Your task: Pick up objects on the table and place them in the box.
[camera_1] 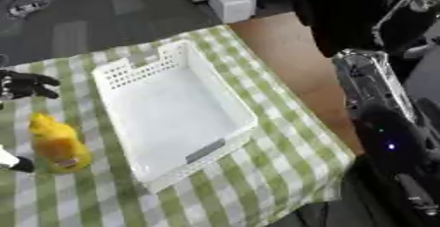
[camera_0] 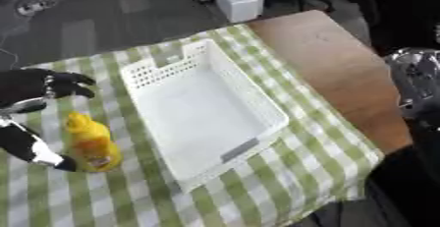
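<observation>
Green-and-white checked cloth covers most of the desk, leaving a bare strip of brown wood along the right side. On the cloth sits a white plastic box with perforated walls, set at an angle, with nothing inside it. Just to its left stands a yellow bottle, upright, with a yellow cap and an orange label low on its body.

The robot's left hand hangs over the cloth beyond the bottle at the left edge of the view, its dark fingers spread and relaxed towards the box, holding nothing. It is near the bottle but not touching it. The hand's black-and-white thumb hovers just beside the bottle. On the right, shiny and dark parts of the right arm show; the right hand itself is partly in sight.
</observation>
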{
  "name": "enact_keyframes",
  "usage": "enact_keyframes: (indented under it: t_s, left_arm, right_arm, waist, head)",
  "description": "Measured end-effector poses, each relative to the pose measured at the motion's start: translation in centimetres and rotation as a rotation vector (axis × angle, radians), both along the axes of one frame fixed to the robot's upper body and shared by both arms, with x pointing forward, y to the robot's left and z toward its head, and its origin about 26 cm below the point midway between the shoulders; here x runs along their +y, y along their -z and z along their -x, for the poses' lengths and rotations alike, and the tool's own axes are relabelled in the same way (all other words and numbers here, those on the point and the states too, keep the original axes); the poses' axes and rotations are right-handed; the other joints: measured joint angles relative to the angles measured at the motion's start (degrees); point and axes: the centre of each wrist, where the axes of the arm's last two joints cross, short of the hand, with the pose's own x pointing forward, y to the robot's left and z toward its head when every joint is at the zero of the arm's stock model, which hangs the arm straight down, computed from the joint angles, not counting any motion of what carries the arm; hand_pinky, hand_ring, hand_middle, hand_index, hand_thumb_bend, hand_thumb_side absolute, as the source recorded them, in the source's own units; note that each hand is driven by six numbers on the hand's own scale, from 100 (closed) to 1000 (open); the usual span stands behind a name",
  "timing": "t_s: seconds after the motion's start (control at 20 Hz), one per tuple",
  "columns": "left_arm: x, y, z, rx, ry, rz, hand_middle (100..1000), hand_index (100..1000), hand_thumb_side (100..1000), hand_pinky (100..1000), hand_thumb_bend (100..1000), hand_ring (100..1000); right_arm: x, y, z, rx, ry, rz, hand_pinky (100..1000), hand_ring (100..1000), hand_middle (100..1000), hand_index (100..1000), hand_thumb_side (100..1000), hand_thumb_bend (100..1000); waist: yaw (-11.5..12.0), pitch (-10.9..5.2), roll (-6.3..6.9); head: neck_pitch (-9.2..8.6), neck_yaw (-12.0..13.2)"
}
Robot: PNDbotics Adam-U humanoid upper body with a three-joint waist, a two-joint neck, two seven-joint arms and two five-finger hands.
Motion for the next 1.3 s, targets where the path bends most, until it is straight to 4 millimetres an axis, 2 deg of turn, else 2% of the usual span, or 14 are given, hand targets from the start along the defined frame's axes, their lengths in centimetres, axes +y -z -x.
enact_keyframes:
  t_s: [0.1, 0.2, 0.65, 1.3]
  left_arm:
    - [-0.1, -0.1, 0.0, -0.001, 0.003, -0.005, 934, 915, 753, 865, 825, 871]
    - [-0.2, -0.2, -0.1, -0.003, 0.008, -0.011, 933, 914, 756, 813, 843, 872]
    - [-0.1, -1.0, -0.5, -0.023, -0.002, -0.054, 922, 904, 765, 834, 873, 876]
    - [0.5, 0.1, -1.1, 0.000, -0.041, -0.121, 921, 918, 814, 836, 910, 876]
  right_arm:
    - [0.0, 0.0, 0.0, -0.001, -0.001, 0.000, 143, 499, 553, 735, 743, 338]
    - [0.1, -0.1, 0.0, -0.004, -0.003, 0.000, 144, 499, 553, 735, 743, 339]
    - [0.1, -0.2, 0.0, -0.003, -0.004, 0.000, 146, 499, 553, 734, 743, 339]
    - [0.1, -0.3, -0.1, -0.006, -0.006, 0.000, 147, 499, 553, 734, 743, 341]
  waist:
    - [-0.07, 0.00, 0.01]
    - [-0.17, 0.00, 0.01]
    - [-0.51, -0.01, 0.18]
    - [-0.75, -0.02, 0.20]
  head:
    - [0.00, 0.00]
    - [0.00, 0.00]
    - [0.00, 0.01]
    - [0.00, 0.02]
